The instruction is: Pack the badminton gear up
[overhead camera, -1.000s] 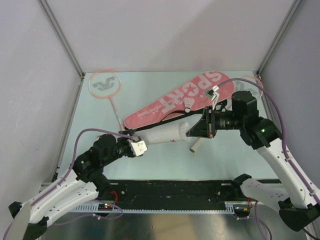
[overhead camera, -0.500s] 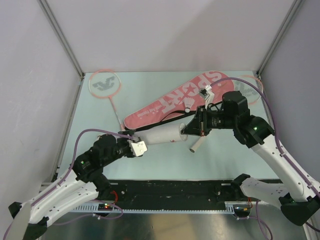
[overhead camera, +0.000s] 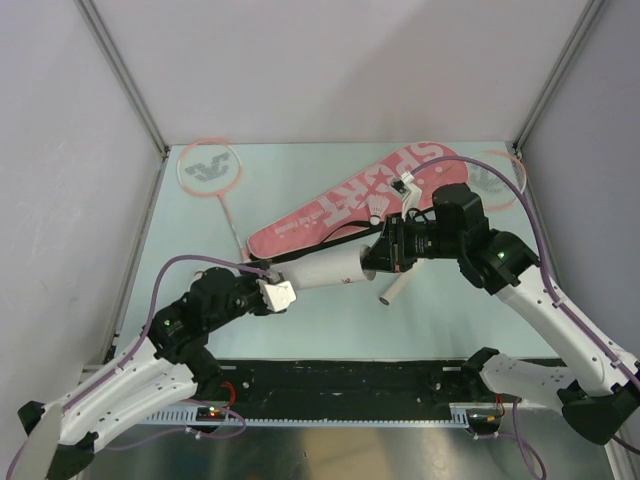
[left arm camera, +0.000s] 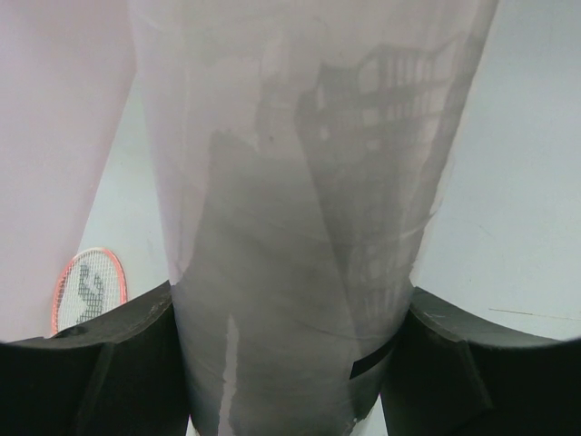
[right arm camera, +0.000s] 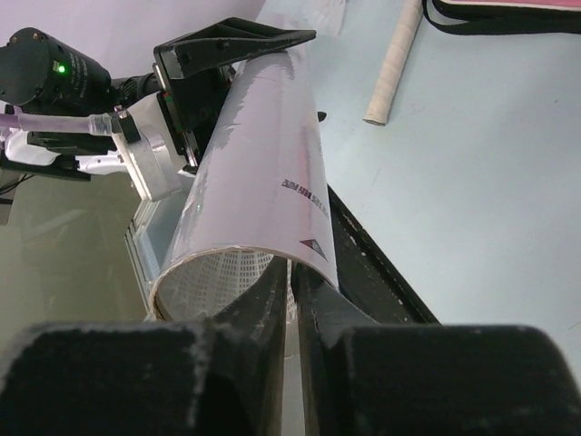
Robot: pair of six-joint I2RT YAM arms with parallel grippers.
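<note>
My left gripper [overhead camera: 276,293] is shut on the near end of the long white tube [overhead camera: 325,271], which is held slanted well above the table; its dark fingers [left arm camera: 109,363] clamp the tube [left arm camera: 300,227] on both sides. My right gripper [overhead camera: 376,258] is at the tube's open end, shut, both fingertips inside the mouth. A white mesh shows inside the tube. The pink SPORT bag [overhead camera: 345,200] lies behind, with a small white shuttlecock [overhead camera: 375,216] on it. One racket [overhead camera: 209,168] lies at the far left. The other racket's head [overhead camera: 492,172] is at the far right.
A white racket handle [overhead camera: 393,289] lies on the table just under my right gripper, also in the right wrist view [right arm camera: 395,64]. The bag's black strap [right arm camera: 508,11] runs beside it. Grey walls close the table on three sides. A black rail [overhead camera: 350,375] runs along the near edge.
My right arm has moved left, bringing its gripper from a little off the tube's open end into its mouth. The left arm and the tube have hardly moved.
</note>
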